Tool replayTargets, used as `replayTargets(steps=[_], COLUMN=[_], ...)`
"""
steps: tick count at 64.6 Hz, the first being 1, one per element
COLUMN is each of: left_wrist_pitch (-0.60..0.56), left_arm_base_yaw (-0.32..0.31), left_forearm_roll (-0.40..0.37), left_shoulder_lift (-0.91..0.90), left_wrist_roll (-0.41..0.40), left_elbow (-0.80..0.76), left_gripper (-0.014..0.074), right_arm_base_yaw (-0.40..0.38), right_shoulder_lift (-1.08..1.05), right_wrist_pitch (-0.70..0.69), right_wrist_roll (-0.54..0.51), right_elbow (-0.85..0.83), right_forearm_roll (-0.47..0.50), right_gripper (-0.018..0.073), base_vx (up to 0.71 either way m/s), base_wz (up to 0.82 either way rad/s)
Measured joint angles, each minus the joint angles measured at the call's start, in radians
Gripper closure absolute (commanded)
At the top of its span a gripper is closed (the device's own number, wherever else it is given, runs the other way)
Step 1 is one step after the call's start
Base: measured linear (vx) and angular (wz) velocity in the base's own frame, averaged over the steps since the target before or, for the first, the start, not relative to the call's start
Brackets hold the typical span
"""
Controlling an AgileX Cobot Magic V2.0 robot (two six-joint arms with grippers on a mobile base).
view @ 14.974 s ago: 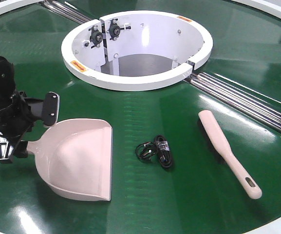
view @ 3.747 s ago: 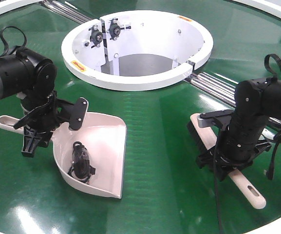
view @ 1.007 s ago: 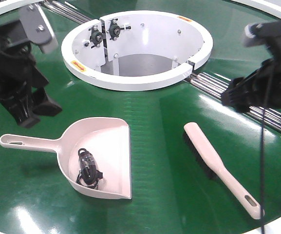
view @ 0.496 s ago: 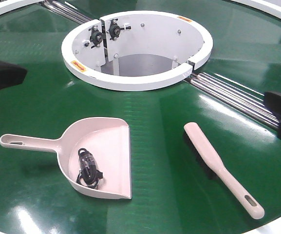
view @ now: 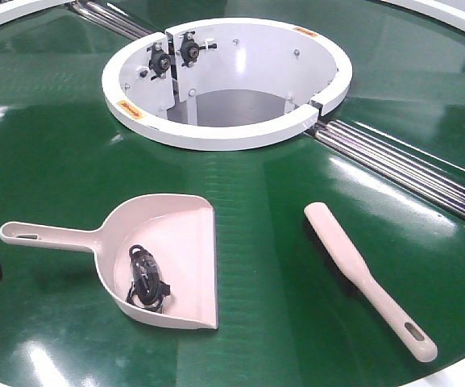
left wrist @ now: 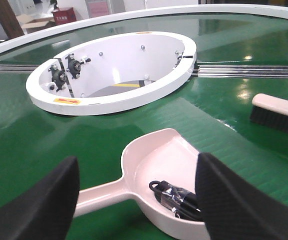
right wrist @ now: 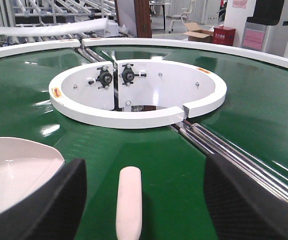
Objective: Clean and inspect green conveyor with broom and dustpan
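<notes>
Green conveyor (view: 63,161) looks swept; our left gripper (left wrist: 136,200) & right gripper (right wrist: 144,200) gape, empty. Risk: tipping dustpan (view: 180,234) spills black cable (view: 146,278) w/ careless regrasp.

Matte black gripper fingers, both wrists

Left gripper (left wrist: 136,200) and right gripper (right wrist: 144,200) each show two broad, rounded, smooth black fingers (left wrist: 39,207), without visible markings or screws.

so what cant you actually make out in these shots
- Broom bristles: front view shows mostly its back; left wrist view cuts the broom at the right edge.
- Black cable bundle in the dustpan: mostly cut off in the right wrist view.
- Dustpan handle end: left wrist view, behind the left gripper finger.
- Arms: outside the front view.
</notes>
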Motion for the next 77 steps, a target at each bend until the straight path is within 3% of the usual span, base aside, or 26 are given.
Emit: replayTargets(steps=[12,27,33,42,77], left_wrist_pitch=[-0.153,-0.174,-0.175,-0.178,-0.179], left_arm_base_yaw=[0.0,0.0,0.0,0.0,0.0], left_forearm_roll=[-0.023,-0.029,-0.029,-0.029,-0.029], left_shoulder_lift=[-0.087,-0.088,-0.088,-0.088,-0.088], left_wrist_roll=[-0.004,-0.005,-0.005,-0.006,-0.006], left_elbow=[0.108,0.129,0.129,0.129,0.129], left_gripper=[0.0126,0.0165,0.029,0.0608,0.0604], right_arm_base_yaw=[0.0,0.0,0.0,0.0,0.0], right_shoulder_lift=[-0.074,-0.075,-0.075,-0.075,-0.075], right_wrist_pitch=[-0.168,-0.223,-0.224,-0.224,-0.228], right_wrist_roll=[0.0,0.0,0.0,-0.001,-0.004], right_elbow=[0.14,0.171,0.171,0.171,0.171], right_forearm_roll=[0.0,0.0,0.0,-0.001,-0.004], right_gripper=[0.0131,0.0192,0.03,0.0568,0.0568], base_vx=[0.0,0.0,0.0,0.0,0.0], base_wz=[0.0,0.0,0.0,0.0,0.0])
